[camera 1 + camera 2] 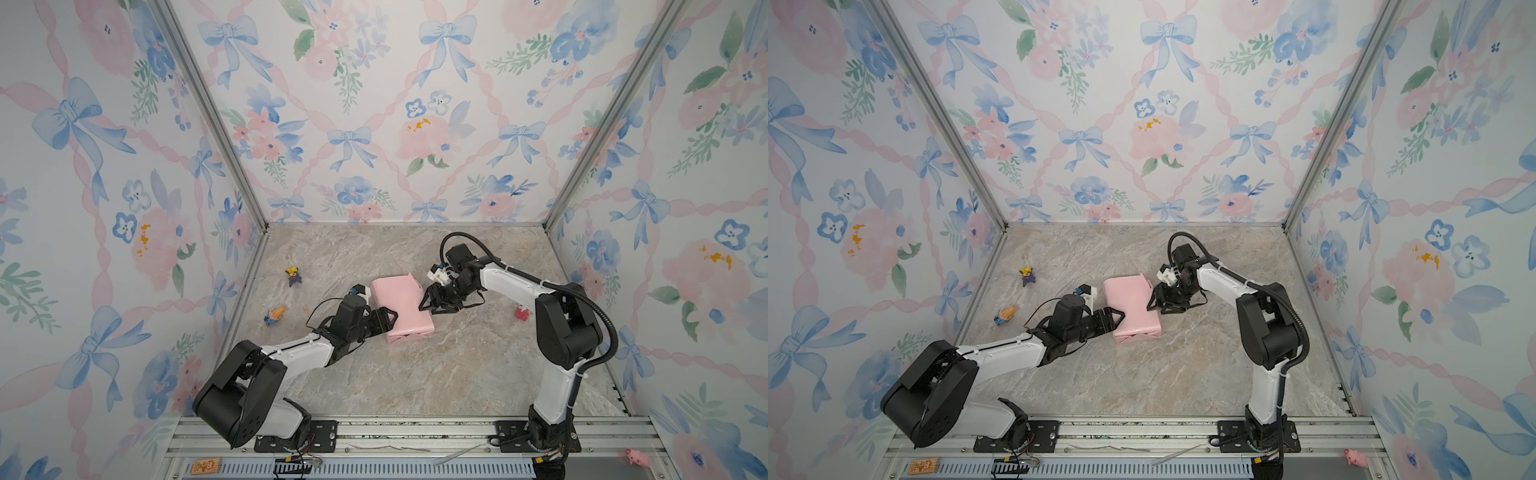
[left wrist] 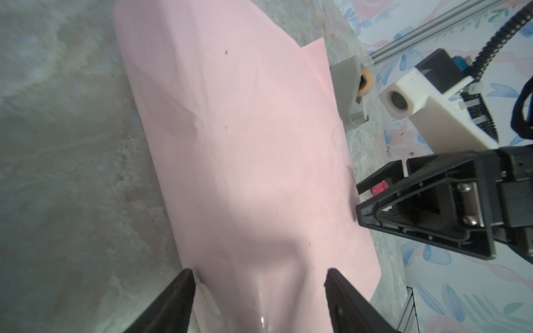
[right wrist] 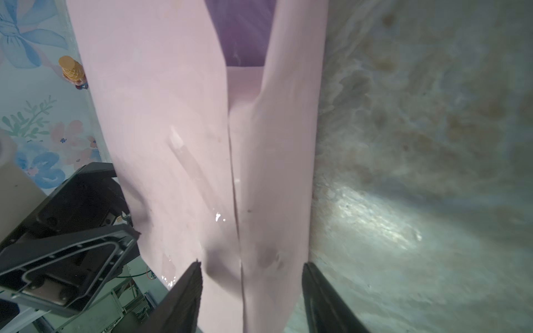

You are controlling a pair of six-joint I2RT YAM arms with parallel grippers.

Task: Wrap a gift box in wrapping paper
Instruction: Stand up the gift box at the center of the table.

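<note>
Wrapping is looking well advanced: the wrapping paper (image 1: 401, 307) is lying pink side out as a folded bundle mid-table (image 1: 415, 374), and the gift box is hiding from every view, presumably inside. Two flaps are meeting along a seam (image 3: 235, 187) with glossy tape (image 3: 184, 155) glinting beside it, but one end is gaping and showing lilac lining (image 3: 242, 31). The left gripper (image 1: 390, 322) and right gripper (image 1: 426, 300) are bearing on opposite sides, jaws standing apart, clamping nothing visible. End folds are probably remaining.
</note>
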